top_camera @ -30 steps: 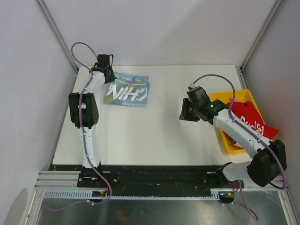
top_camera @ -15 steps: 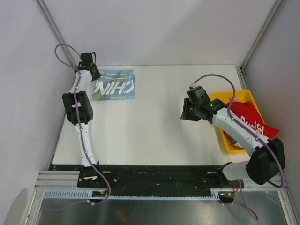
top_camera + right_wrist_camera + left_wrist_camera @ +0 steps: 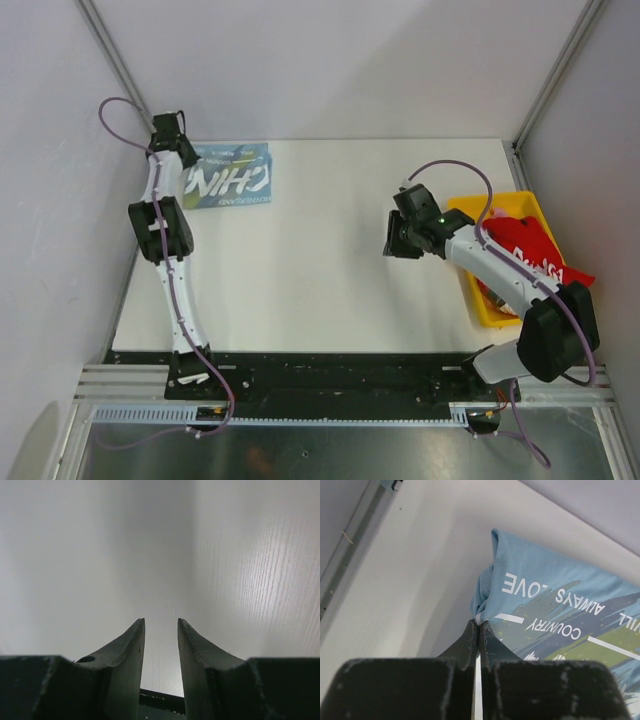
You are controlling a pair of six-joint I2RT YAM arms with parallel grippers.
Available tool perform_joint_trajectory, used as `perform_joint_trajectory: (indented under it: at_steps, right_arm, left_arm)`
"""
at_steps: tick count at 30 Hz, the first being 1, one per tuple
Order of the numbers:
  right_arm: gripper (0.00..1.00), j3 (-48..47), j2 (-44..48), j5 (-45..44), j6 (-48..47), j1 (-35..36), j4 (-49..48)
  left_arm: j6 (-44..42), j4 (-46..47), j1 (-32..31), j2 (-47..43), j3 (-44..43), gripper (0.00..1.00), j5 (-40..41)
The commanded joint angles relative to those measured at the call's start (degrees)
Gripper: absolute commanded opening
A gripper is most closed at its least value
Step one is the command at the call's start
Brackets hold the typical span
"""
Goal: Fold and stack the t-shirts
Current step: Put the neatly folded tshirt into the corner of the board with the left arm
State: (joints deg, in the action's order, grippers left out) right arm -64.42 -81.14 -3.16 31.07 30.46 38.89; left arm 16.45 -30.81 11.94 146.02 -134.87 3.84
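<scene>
A folded light blue t-shirt (image 3: 228, 178) with white lettering lies at the table's far left corner. My left gripper (image 3: 172, 152) is shut on its left edge; in the left wrist view the black fingertips (image 3: 480, 626) pinch a bunched fold of the blue t-shirt (image 3: 555, 610). A red t-shirt (image 3: 530, 250) with white lettering is heaped in the yellow bin at the right. My right gripper (image 3: 396, 238) hovers over bare table left of the bin. It stands open with nothing between its fingers (image 3: 131, 645).
The yellow plastic bin (image 3: 470, 215) stands at the table's right edge under my right arm. The cage's metal posts and grey walls close in the back and both sides. A black rail runs along the near edge.
My left gripper has dragged the blue t-shirt left and toward the far left corner. The right arm has barely moved.
</scene>
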Motion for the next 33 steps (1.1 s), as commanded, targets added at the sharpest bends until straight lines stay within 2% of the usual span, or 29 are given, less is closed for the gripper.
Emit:
perform_joint_trajectory:
  at_steps: [1, 12, 14, 15, 16, 18, 19, 21, 24, 33]
  right_arm:
    - [0.37, -2.0, -1.0, 0.7, 0.4, -0.5, -2.1]
    - [0.37, -2.5, -2.6, 1.4, 0.4, -0.7, -2.4]
    - [0.37, -2.6, -2.9, 1.6, 0.4, -0.7, -2.7]
    - [0.37, -2.6, -3.0, 1.7, 0.4, -0.7, -2.7]
    - [0.37, -2.6, -3.0, 1.8, 0.4, -0.7, -2.7]
    - [0.37, -2.6, -2.7, 1.8, 0.0, -0.7, -2.8]
    - [0.38, -2.6, -2.2, 1.6, -0.1, -0.7, -2.7]
    - [0.41, -2.6, -1.0, 1.0, -0.5, -1.0, -2.5]
    - [0.47, -2.6, 1.1, 0.0, -0.8, -1.7, -2.0]
    - [0.67, -2.3, 7.8, 0.1, -2.6, -6.5, -1.6]
  left_arm:
    - [-1.6, 2.0, 1.2, 0.8, -6.0, 0.00, 0.7]
    - [-3.8, 2.4, 2.0, 2.9, -11.4, 0.00, 1.4]
    - [-3.9, 2.5, 2.2, 2.9, -11.5, 0.04, 1.2]
    - [-3.7, 2.5, 2.2, 2.7, -11.3, 0.10, 1.1]
    - [-3.5, 2.5, 2.3, 2.2, -10.8, 0.21, 1.1]
    - [-2.3, 2.5, 2.3, 0.2, -8.1, 0.51, 1.2]
    - [-1.2, 2.5, 2.2, -1.2, -6.4, 0.63, 1.2]
    - [1.4, 2.5, 2.0, -4.9, -2.3, 0.76, 0.3]
    - [3.5, 2.5, -0.6, -11.2, 4.4, 0.87, -0.6]
    - [5.0, 2.7, -17.2, -28.1, 28.0, 0.97, -0.8]
